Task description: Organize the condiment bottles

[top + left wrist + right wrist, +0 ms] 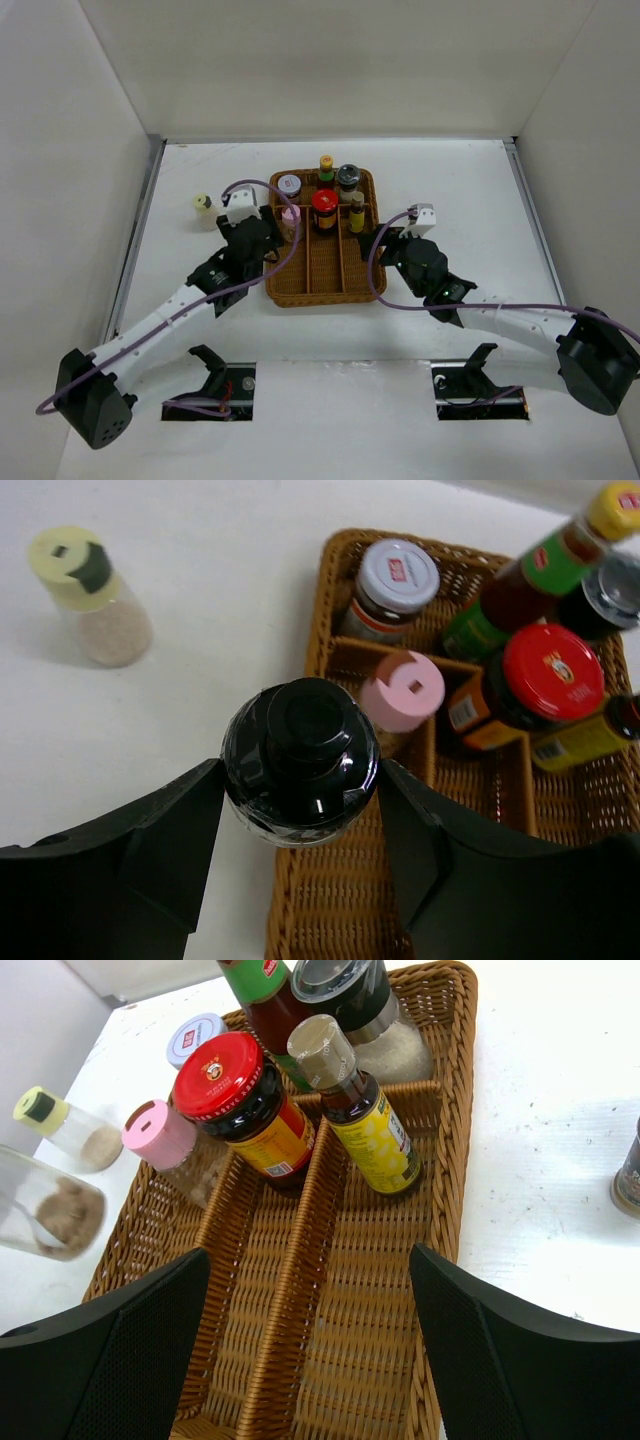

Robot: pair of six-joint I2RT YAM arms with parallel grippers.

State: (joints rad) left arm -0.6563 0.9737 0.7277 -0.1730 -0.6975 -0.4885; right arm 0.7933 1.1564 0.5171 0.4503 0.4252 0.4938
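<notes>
1. Condiment bottles [324,205]: six stood grouped at the far end of the wicker tray [325,275]. The near halves of its lanes were bare.
2. Left claw [300,790] was closed on the black-capped bottle [300,745], with a finger pressed against each side of the body. The bottle sat over the tray's left rim, just beside the pink-capped bottle [402,690]. Could not tell whether it hung clear of the wicker or touched it.
3. Right claw [305,1260] was spread wide and held nothing, hovering over the near part of the tray.
4. Outside the tray: the yellow-capped shaker [90,595] stood on the tabletop [450,170], well to the left. Part of a dark bottle [628,1175] stood on the tabletop right of the tray, cut off by the frame edge.
5. Judgement on the step in hand: delivery of the black-capped bottle into the left lane, on the near side of the pink cap.
6. Judgement on the next move: shift the bottle inward past the rim, keep it upright, lower it onto the lane floor without nudging the pink-capped bottle, then open the left claw. The shaker and the dark bottle looked left to collect.
</notes>
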